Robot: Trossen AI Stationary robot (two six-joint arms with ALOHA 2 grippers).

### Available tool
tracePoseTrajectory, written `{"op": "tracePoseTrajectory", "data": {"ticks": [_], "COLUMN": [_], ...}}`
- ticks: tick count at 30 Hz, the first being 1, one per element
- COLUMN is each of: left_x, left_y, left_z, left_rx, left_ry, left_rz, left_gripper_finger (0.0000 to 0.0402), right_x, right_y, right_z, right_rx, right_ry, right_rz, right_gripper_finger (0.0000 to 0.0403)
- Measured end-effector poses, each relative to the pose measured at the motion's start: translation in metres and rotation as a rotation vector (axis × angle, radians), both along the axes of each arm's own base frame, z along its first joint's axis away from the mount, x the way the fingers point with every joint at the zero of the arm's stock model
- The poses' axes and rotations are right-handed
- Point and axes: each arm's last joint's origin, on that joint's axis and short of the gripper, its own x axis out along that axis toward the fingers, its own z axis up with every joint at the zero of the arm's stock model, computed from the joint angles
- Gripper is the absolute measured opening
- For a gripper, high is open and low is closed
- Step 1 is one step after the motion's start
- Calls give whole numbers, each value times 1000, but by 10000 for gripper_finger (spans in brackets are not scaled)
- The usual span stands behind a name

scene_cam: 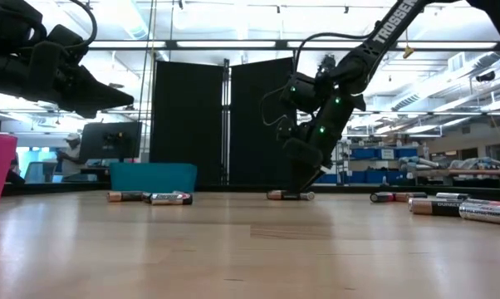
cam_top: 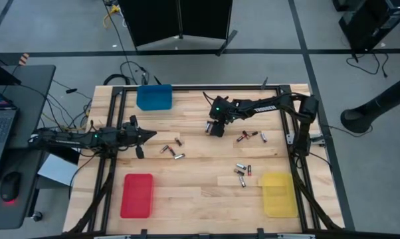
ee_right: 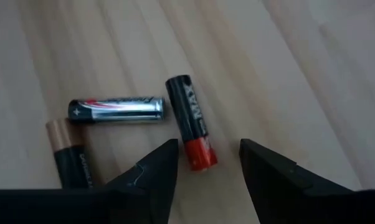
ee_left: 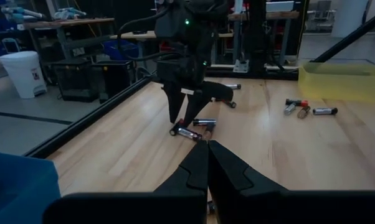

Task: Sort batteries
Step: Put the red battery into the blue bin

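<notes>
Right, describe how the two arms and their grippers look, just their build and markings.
Both arms are dark, jointed links. The right arm carries white TROSSEN lettering, small green lights near the wrist and looping black cables. The right gripper has two black wedge-shaped fingers. The left gripper has matching black fingers tapering to a point.

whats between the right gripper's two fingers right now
In the right wrist view, the red end of a black battery lies on the table in the gap of the open right gripper, touching neither finger. Two more batteries lie beside it, outside the gap.
</notes>
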Motion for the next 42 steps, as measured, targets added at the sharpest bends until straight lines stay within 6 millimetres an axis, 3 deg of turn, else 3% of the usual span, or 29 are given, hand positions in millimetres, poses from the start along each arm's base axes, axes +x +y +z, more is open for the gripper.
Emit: {"op": "tracePoseTrajectory", "data": {"ticks": [12, 20, 25, 38, 42], "left_x": [0, 0, 0, 2, 6], "left_y": [0, 0, 0, 1, 2], "left_z": [-1, 0, 1, 12, 12], "left_rx": [-21, -30, -65, -219, -277], "left_ry": [9, -9, -30, -193, -221], "left_rz": [3, 4, 7, 48, 102], "left_gripper_finger": [12, 12, 12, 12, 12], "right_x": [-2, -2, 1, 0, 7], "right_y": [-8, -9, -11, -5, 8], "right_z": [-3, -3, 3, 69, 73], "right_rx": [-11, -45, -70, -138, -113], "right_ry": [1, 13, 23, -119, -237], "right_rz": [23, 60, 69, 62, 117], "right_gripper_finger": [136, 58, 58, 58, 58]}}
